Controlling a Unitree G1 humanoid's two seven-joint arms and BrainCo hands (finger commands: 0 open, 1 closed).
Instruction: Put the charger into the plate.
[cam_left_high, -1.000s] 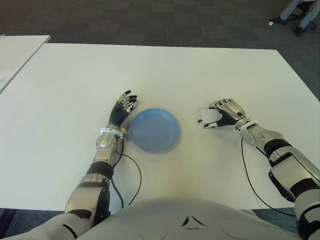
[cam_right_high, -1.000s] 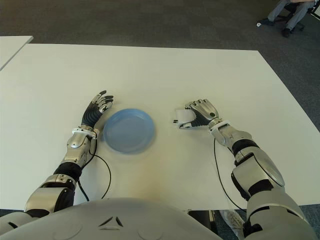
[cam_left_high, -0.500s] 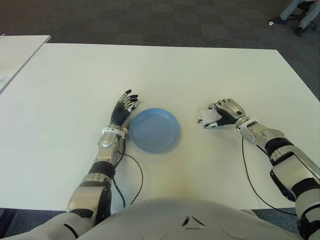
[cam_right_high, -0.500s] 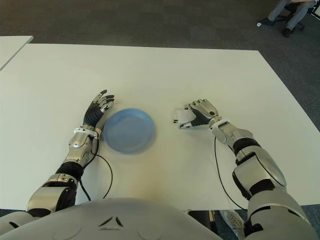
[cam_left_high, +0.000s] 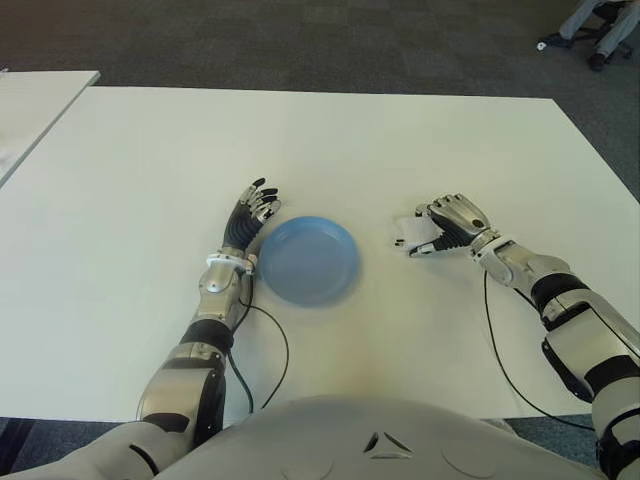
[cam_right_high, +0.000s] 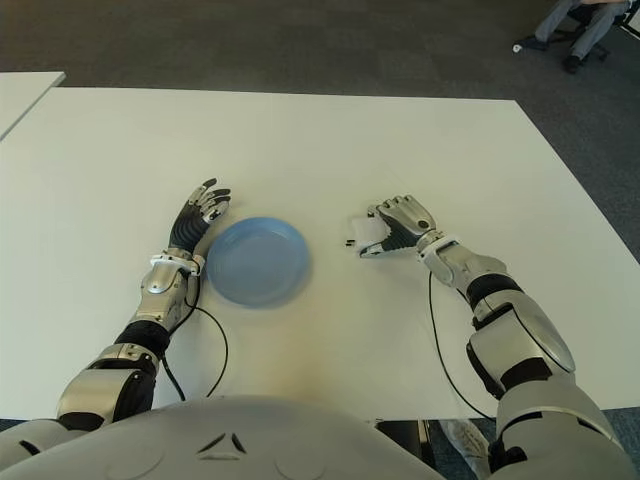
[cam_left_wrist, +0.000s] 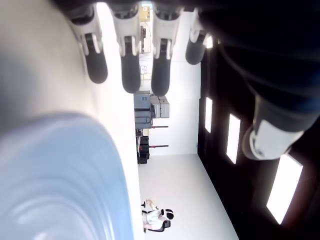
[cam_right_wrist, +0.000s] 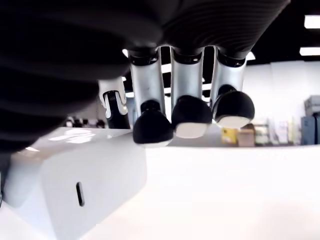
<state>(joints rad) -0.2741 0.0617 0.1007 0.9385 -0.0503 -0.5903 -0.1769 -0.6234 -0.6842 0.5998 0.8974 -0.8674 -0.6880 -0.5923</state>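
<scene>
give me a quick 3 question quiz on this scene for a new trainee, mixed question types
1. True or false: the charger already lies in the blue plate.
2. Multiple choice: which hand is at the charger? A) the left hand B) the right hand C) neither
3. Short answer: where does the left hand show relative to the plate?

Key:
1. False. The charger is on the white table, to the right of the plate and apart from it.
2. B. The right hand's thumb and fingers are around the charger's sides; whether they grip it firmly is hard to tell.
3. Just beside the plate's left rim, fingers extended, holding nothing.
</scene>
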